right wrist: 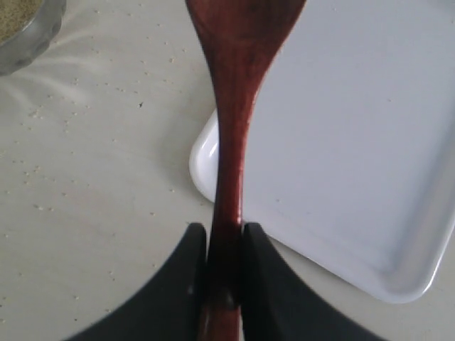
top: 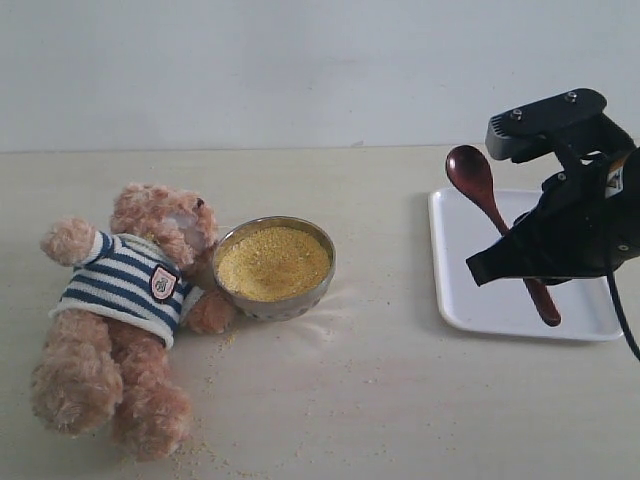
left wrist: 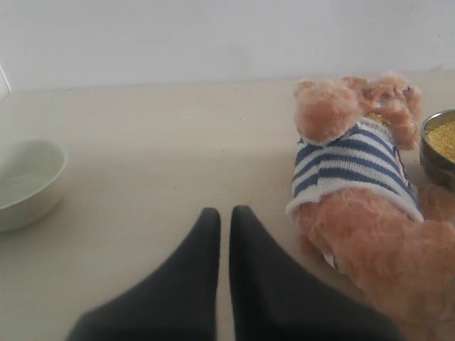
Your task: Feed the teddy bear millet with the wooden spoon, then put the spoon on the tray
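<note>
Pale beige table [top: 400,400] runs back to a plain white wall [top: 300,60], and the round metal bowl [top: 322,280] stands on it, heaped with yellow millet [top: 273,262]. Loose grains lie scattered on the surface around the bowl. The teddy bear [top: 125,310] lies on its back on the left of the bowl, its head and one paw touching the bowl's wall, its striped sweater and chest badge facing up. The tray [top: 480,300] lies flat, well apart from the bowl on its right. The right gripper [right wrist: 225,234] hangs above the tray, its jaws narrow and clamped on the handle of the wooden spoon [top: 478,185]. The spoon is tilted, its oval end raised and leaning toward the bowl, just short of the tray edge nearest the bowl; its handle end points down over the tray, and whether it touches the tray cannot be told. The left gripper [left wrist: 224,213] moves over bare table on the side of the bear away from the bowl, jaws pressed together and holding nothing. A white dish [left wrist: 25,181] sits farther from the bowl than that gripper
</note>
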{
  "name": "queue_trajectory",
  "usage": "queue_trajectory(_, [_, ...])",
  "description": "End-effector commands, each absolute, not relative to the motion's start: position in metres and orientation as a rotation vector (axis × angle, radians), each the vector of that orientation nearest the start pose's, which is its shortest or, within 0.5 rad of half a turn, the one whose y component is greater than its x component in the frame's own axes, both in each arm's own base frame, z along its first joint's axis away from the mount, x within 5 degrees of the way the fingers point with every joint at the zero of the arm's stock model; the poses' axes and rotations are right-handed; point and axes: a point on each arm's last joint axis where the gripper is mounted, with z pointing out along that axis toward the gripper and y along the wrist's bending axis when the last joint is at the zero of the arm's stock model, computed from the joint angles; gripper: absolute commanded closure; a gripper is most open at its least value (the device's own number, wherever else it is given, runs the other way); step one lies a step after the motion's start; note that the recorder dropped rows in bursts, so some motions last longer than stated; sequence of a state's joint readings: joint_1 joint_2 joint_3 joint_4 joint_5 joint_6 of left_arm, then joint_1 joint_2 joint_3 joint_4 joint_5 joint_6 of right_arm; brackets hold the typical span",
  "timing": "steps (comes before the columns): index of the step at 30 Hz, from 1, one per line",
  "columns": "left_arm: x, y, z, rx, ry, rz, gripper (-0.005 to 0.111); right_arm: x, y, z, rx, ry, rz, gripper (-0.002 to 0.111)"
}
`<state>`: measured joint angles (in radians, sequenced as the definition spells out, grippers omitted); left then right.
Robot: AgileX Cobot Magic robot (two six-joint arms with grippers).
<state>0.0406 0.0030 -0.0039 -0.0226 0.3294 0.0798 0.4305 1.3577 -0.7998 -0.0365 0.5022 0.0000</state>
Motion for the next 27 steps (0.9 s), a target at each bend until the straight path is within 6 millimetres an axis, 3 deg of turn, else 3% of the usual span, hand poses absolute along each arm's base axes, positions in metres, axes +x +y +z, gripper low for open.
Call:
queue_trajectory(1, [0.0544, 0.0017, 0.1851, 0.019, 1.797, 0.066, 0.102, 0.2389, 0.1073, 0.2402, -0.576, 2.467, 0.136, 0.108])
queue_trajectory(27, [0.0544, 0.0017, 0.1857, 0.019, 1.789, 0.066, 0.102, 0.2407, 0.1037, 0.2405, -0.561, 2.460, 0.081, 0.108])
